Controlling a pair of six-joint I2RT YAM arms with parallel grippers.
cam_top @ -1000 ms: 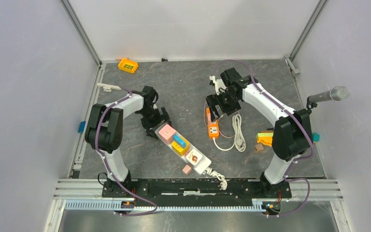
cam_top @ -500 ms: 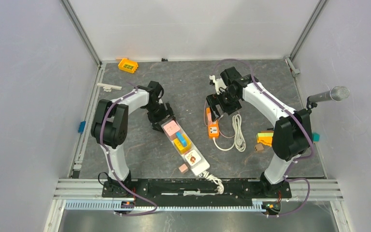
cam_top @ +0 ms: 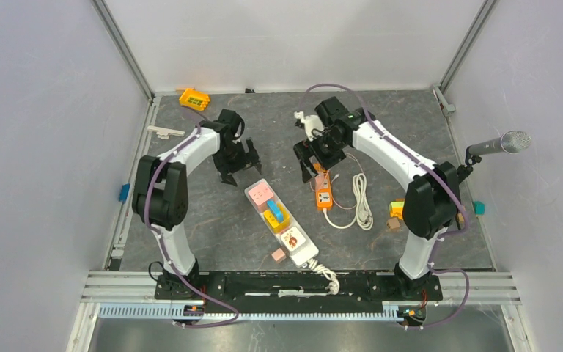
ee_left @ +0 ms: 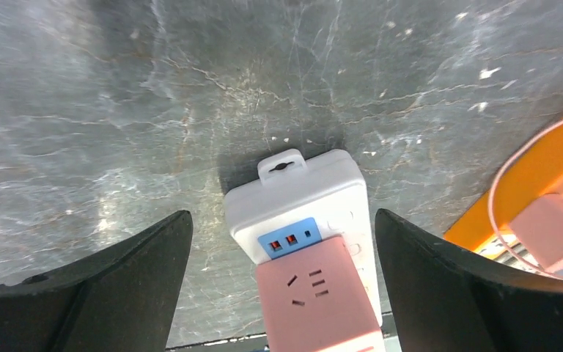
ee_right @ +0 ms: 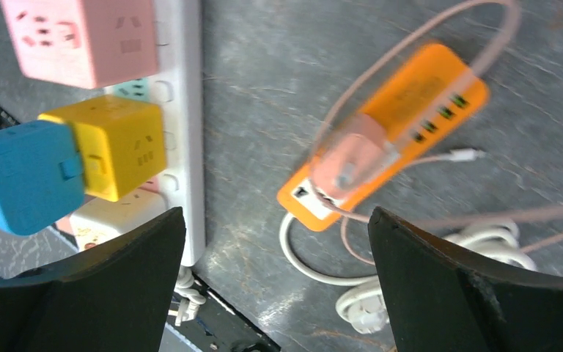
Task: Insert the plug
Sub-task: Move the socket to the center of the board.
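Toward the back wall, the left gripper (cam_top: 240, 171) is pulling away from the white power strip (cam_top: 307, 254), which it was touching a second ago. The right gripper (cam_top: 306, 163) is swinging left toward the table's middle. The strip itself is lying turned a little steeper than before.

Both pairs of fingers are standing wide open and holding nothing. In the left wrist view the left gripper (ee_left: 282, 214) is hovering over the strip's hanging-tab end (ee_left: 293, 183), with bare table showing on either side between the strip and the fingers (ee_left: 117, 271).

The strip is carrying three cube adapters in its sockets. A pink cube (cam_top: 259, 194) is sitting at the far end. A yellow cube (cam_top: 281, 221) is sitting in the middle with a blue cube (cam_top: 270, 210) stuck on its top. A white cube (cam_top: 293, 238) is sitting nearest the bases. A small pink block (cam_top: 278, 256) is lying on the table just beside it.

Under the right gripper (ee_right: 275, 213), an orange power strip (ee_right: 418, 103) is lying apart from the white one. It is holding a pink plug (ee_right: 352, 158) in its top face, with a thin pink cable looping over it. A white cord (cam_top: 363, 202) is lying coiled beside it.
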